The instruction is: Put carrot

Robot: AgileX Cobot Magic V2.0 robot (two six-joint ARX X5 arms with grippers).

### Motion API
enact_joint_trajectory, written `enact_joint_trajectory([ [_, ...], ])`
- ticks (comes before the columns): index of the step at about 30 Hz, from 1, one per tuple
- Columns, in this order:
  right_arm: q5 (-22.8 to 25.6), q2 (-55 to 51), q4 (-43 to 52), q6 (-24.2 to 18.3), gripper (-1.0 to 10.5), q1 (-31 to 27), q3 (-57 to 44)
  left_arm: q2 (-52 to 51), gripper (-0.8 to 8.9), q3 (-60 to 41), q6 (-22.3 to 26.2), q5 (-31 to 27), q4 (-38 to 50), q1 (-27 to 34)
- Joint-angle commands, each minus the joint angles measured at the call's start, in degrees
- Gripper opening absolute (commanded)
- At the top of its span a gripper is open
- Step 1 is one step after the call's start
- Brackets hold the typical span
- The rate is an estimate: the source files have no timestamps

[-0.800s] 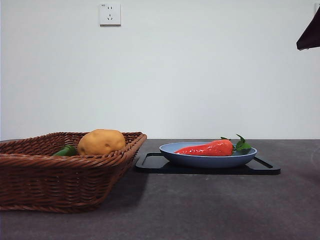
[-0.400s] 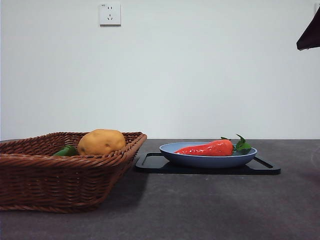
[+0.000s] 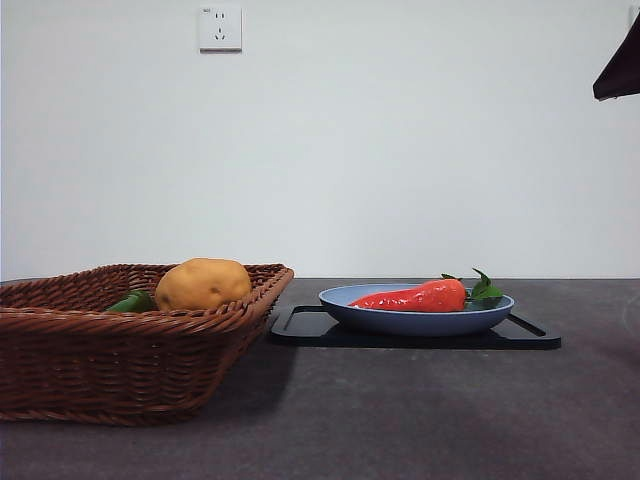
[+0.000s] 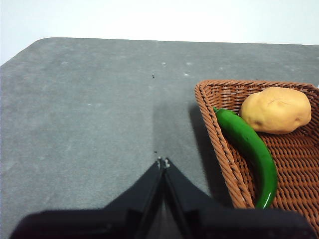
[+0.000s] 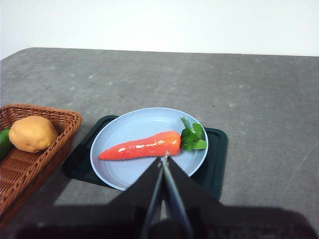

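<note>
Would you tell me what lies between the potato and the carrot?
In the right wrist view, the basket's wicker wall and the black tray's edge separate the potato from the carrot.

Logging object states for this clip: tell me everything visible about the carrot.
The carrot is glossy red-orange, plastic-looking and tapered, with small green leaves at its thick end. It lies on its side inside the light blue plate, touching nothing else that shows; the plate sits on a black tray beside the wicker basket. In the front view its leaf end points away from the basket. The right gripper, jaws shut, hangs higher and well to the right of it without contact.
</note>
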Motion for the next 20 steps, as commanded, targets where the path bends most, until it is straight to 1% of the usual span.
enact_joint_trajectory([
  [1,0.3,0.1,0.6,0.6,0.1,0.3,0.6,-0.2,0.08,-0.5,-0.4,-0.1,0.3,0.1],
  [12,0.3,0.1,0.5,0.6,0.1,0.4,0.6,-0.2,0.08,-0.5,-0.4,-0.1,0.3,0.1],
  [14,0.8,-1.8,-0.2,0.2,0.1,0.2,0.6,-0.2,0.08,-0.5,-0.4,-0.1,0.3,0.1],
  [15,1.8,-3.5,-0.6,-0.6,0.1,-0.1,0.6,-0.2,0.08,-0.5,-0.4,-0.1,0.3,0.1],
  [17,3.7,-6.6,-0.6,-6.0,0.1,-1.3,0.6,-0.2,0.08,-0.5,-0.4,-0.1,0.3,0.1],
  [18,3.5,-8.2,-0.6,-7.6,0.1,-2.5,0.5,-0.2,0.08,-0.5,-0.4,-0.1,0.3,0.1],
  [20,2.1,-11.4,-1.0,-8.9,0.1,-5.4,0.0,-0.2,0.08,-0.5,-0.4,-0.1,0.3,0.1],
])
